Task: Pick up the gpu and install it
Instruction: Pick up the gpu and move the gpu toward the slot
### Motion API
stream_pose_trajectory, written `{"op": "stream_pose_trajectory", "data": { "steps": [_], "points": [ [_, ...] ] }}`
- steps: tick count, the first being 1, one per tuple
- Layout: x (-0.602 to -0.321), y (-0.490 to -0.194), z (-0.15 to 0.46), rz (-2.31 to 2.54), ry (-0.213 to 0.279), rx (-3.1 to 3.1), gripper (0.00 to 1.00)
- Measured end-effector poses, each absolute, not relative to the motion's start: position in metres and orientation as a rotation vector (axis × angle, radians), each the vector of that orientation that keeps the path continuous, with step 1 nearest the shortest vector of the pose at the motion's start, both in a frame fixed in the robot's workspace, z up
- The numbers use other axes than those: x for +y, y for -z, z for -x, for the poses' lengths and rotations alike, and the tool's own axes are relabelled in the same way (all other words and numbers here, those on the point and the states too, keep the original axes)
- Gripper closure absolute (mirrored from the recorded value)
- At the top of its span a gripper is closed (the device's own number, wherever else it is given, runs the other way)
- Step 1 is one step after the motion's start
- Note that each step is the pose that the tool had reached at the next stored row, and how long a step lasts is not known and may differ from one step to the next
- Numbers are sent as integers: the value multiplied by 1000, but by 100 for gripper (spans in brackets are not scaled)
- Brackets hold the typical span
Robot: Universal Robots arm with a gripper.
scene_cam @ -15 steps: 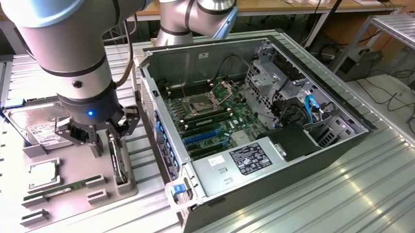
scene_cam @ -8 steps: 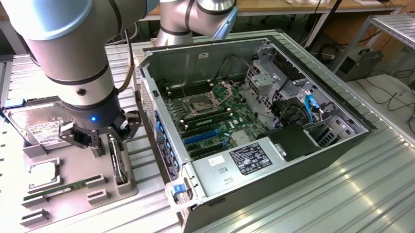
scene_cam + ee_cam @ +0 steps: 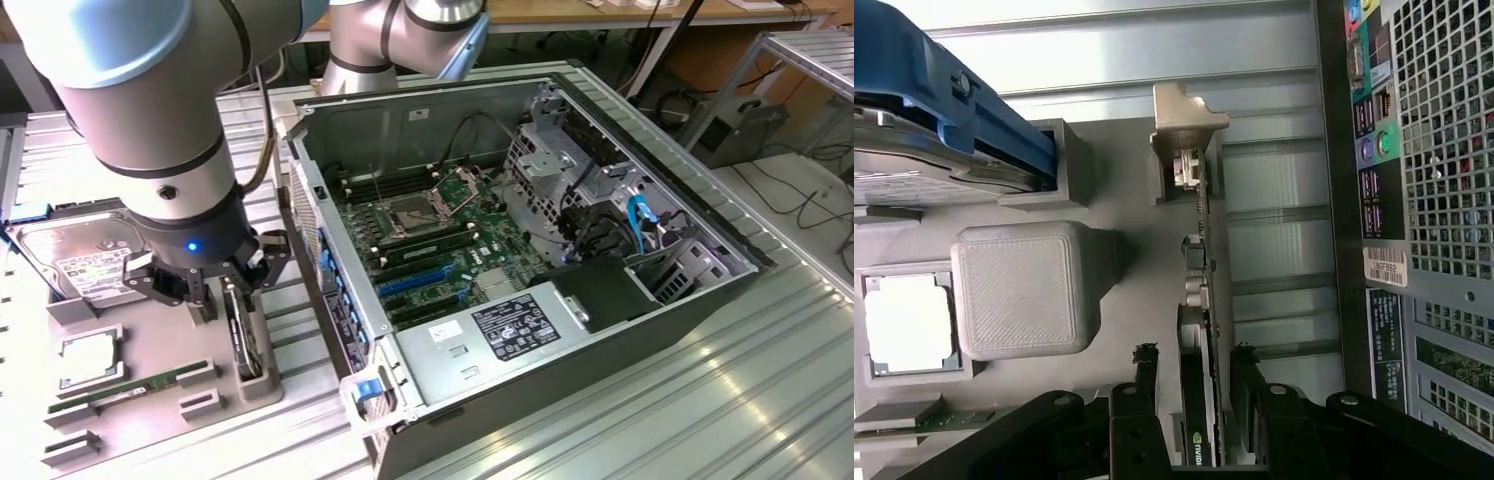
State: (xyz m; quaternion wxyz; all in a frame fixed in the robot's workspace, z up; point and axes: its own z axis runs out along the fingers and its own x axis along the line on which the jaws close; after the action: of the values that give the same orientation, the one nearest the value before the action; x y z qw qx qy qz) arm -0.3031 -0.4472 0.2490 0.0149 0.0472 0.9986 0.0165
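The gpu [image 3: 239,335] stands on its edge in a slot of the grey tray [image 3: 200,390], on the exterior view's left beside the open computer case [image 3: 694,300]. In the wrist view the gpu [image 3: 1198,250] shows edge-on, thin and dark, with a bracket end held by a grey post [image 3: 1184,115]. My gripper [image 3: 222,292] is lowered over the card and open. In the wrist view my gripper [image 3: 1194,358] has one black finger on each side of the card, with a small gap at each side. Nothing is gripped.
The tray also carries a hard drive [image 3: 78,258] in a blue carrier [image 3: 944,90], a CPU [image 3: 83,355], a RAM stick [image 3: 123,393] and a grey block [image 3: 1024,290]. Inside the case, the motherboard's blue slots [image 3: 411,285] face up. The case's rear panel [image 3: 1429,200] is close to the card.
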Motion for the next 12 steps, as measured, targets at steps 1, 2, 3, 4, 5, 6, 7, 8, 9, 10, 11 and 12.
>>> {"op": "stream_pose_trajectory", "data": {
  "steps": [1, 2, 3, 4, 5, 6, 7, 8, 9, 10, 11, 12],
  "points": [
    [-447, -248, 303, -147, -51, 3107, 58],
    [-447, -248, 303, -147, -51, 3106, 58],
    [-446, -247, 303, -147, -52, 3104, 58],
    [-446, -247, 303, -147, -52, 3104, 58],
    [-446, -247, 303, -147, -52, 3103, 58],
    [-446, -247, 303, -147, -52, 3103, 58],
    [-446, -247, 303, -147, -52, 3103, 58],
    [-446, -247, 304, -147, -51, 3103, 58],
    [-446, -247, 304, -147, -50, 3103, 58],
    [-446, -246, 304, -146, -49, 3103, 58],
    [-446, -246, 304, -146, -48, 3103, 58],
    [-446, -246, 304, -146, -48, 3103, 58]
  ]
}}
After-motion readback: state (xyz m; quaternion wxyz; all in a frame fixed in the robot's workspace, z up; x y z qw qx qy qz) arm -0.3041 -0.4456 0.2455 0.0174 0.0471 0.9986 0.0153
